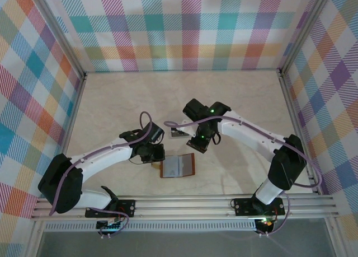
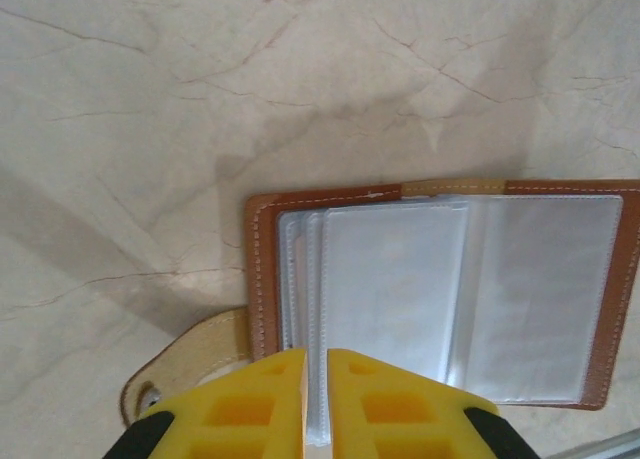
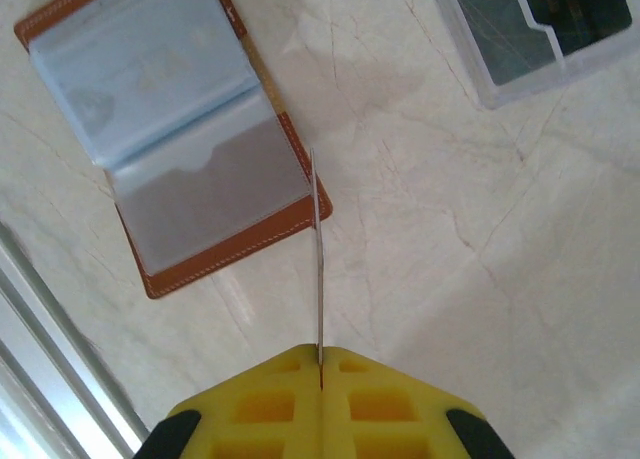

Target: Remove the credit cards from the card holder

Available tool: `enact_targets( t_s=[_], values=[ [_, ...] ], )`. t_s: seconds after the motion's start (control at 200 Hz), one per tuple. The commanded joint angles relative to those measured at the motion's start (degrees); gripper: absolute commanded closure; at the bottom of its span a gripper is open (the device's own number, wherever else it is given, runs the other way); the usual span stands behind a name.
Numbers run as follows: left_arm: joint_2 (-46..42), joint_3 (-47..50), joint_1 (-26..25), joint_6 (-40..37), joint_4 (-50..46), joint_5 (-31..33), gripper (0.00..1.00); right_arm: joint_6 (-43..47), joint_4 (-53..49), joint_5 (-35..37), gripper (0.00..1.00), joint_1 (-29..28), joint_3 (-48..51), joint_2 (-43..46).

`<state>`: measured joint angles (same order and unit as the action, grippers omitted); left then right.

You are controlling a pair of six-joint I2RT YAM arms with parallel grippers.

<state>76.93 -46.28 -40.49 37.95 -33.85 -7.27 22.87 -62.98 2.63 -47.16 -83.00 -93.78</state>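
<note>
Right jaws nipping card (image 3: 317, 269), left above wallet (image 2: 262, 279)

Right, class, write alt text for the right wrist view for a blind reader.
The right gripper is shut on a thin card, seen edge-on above a marbled table. An open brown card holder with clear pockets lies upper left; a clear plastic box, top right.

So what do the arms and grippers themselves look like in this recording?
Both alike: the left arm and right arm have white link shells, black joint housings and a lilac cable along each; green lights glow on the right one. The left gripper and right gripper have yellow fingers with square recesses, black behind.
</note>
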Motion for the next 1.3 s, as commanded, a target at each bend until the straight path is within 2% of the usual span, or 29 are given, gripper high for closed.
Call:
enact_targets(
  t_s=[0.0,0.53,1.295],
  values=[
    [-2.0,1.3,-0.5,0.5,-3.3,2.3,0.85,11.4,-3.8,0.8,0.98,0.3,-3.9,-2.6],
    [-5.8,2.9,-0.5,2.4,-5.4,4.2,0.81,23.5,-6.5,7.3,1.0,0.8,-19.4,-15.5],
    [-10.5,6.2,-0.5,5.8,-6.8,6.0,0.79,30.5,-14.7,6.9,1.0,4.3,-48.9,-35.4]
  ],
)
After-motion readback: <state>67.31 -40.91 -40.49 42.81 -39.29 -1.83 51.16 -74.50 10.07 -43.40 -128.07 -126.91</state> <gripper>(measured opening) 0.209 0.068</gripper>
